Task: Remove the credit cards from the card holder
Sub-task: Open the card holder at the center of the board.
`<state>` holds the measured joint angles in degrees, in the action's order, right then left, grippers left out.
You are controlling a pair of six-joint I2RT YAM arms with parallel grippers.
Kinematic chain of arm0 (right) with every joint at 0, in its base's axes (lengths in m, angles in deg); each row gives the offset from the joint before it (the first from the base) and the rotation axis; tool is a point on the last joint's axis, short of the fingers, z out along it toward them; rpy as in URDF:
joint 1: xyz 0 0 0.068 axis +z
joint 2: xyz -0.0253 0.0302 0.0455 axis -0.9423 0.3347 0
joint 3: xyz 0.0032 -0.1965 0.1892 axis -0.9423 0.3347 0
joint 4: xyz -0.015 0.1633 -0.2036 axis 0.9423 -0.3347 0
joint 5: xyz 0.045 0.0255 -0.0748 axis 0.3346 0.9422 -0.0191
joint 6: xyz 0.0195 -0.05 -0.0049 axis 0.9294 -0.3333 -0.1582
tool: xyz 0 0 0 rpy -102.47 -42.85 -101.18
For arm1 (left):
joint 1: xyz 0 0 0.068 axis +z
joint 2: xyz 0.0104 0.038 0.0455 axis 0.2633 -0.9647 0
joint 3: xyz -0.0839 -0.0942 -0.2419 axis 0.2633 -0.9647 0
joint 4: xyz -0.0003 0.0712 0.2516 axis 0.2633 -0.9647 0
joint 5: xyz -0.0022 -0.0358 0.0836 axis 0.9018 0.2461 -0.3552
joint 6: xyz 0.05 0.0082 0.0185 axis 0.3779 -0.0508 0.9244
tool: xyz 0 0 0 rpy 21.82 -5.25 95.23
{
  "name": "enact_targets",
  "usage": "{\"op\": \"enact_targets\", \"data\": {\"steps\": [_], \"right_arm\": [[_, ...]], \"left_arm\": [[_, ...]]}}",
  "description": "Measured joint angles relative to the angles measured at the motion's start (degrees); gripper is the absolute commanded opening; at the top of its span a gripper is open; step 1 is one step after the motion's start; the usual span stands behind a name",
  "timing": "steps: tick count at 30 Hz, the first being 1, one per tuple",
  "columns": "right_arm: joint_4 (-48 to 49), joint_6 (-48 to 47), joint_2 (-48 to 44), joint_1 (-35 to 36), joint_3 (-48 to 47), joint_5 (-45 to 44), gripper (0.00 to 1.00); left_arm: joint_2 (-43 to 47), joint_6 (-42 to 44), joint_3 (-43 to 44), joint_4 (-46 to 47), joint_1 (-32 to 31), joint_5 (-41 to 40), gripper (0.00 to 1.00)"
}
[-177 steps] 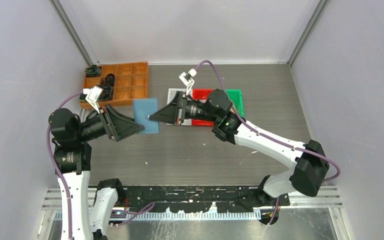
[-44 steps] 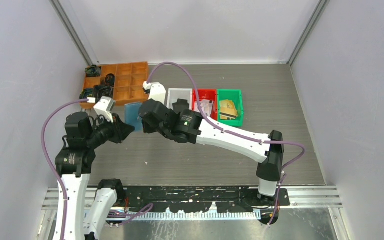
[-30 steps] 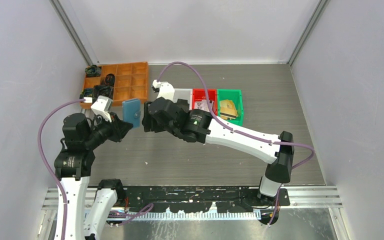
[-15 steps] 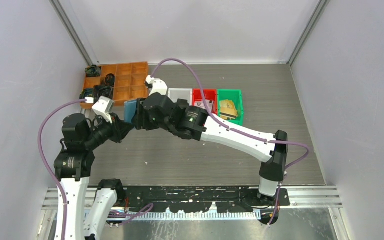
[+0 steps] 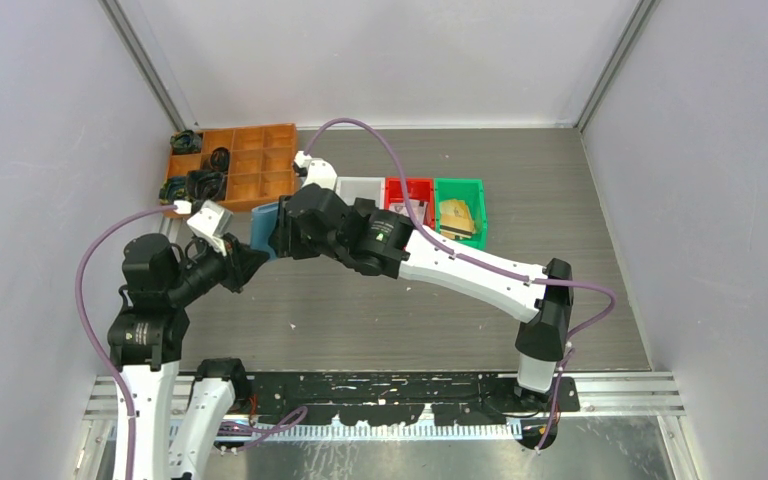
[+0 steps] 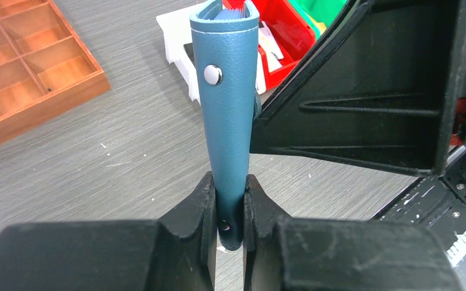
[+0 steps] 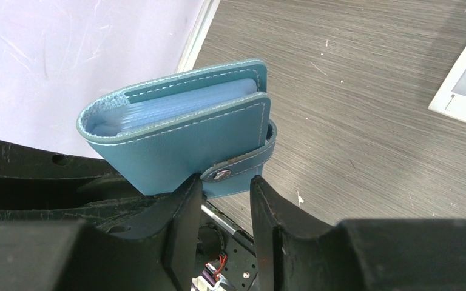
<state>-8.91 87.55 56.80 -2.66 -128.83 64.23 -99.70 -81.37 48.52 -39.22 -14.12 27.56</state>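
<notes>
Two grippers on one card holder (image 6: 227, 109) — it's up off the table, left of centre, folded shut. The left gripper (image 6: 229, 188) is clenched on one end; the right gripper (image 7: 224, 183) straddles the snap strap (image 7: 243, 167), fingers apart — not pinching yet. The orange tray (image 5: 260, 165) sits just beyond.

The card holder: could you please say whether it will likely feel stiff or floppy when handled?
Probably stiff: the card holder stands straight out from the left gripper pinching only one end. Its snapped strap looks thin, so likely bends when tugged.
</notes>
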Motion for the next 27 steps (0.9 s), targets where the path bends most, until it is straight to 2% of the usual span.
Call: {"op": "enact_targets", "data": {"steps": [8, 17, 19, 24, 27], "right_arm": [[-0.5, 0.7, 0.0, -0.4, 0.1, 1.8, 0.44], [-0.9, 1.4, 0.0, -0.4, 0.1, 2.7, 0.35], [-1.2, 1.4, 0.0, -0.4, 0.0, 2.9, 0.30], [-1.8, 1.4, 0.0, -0.2, -0.6, 3.3, 0.02], [-2.1, 1.5, 0.0, -0.2, -0.6, 3.3, 0.01]], "left_arm": [[0.9, 1.9, -0.4, -0.2, 0.1, 0.1, 0.00], [1.4, 4.0, -1.0, -0.5, 0.1, 0.9, 0.00], [1.5, 4.8, -1.1, -0.7, 0.1, 1.3, 0.00], [2.3, 6.1, -1.1, -1.4, 0.1, 1.7, 0.00], [2.7, 7.0, -1.2, -1.5, 0.1, 1.4, 0.00]]}}
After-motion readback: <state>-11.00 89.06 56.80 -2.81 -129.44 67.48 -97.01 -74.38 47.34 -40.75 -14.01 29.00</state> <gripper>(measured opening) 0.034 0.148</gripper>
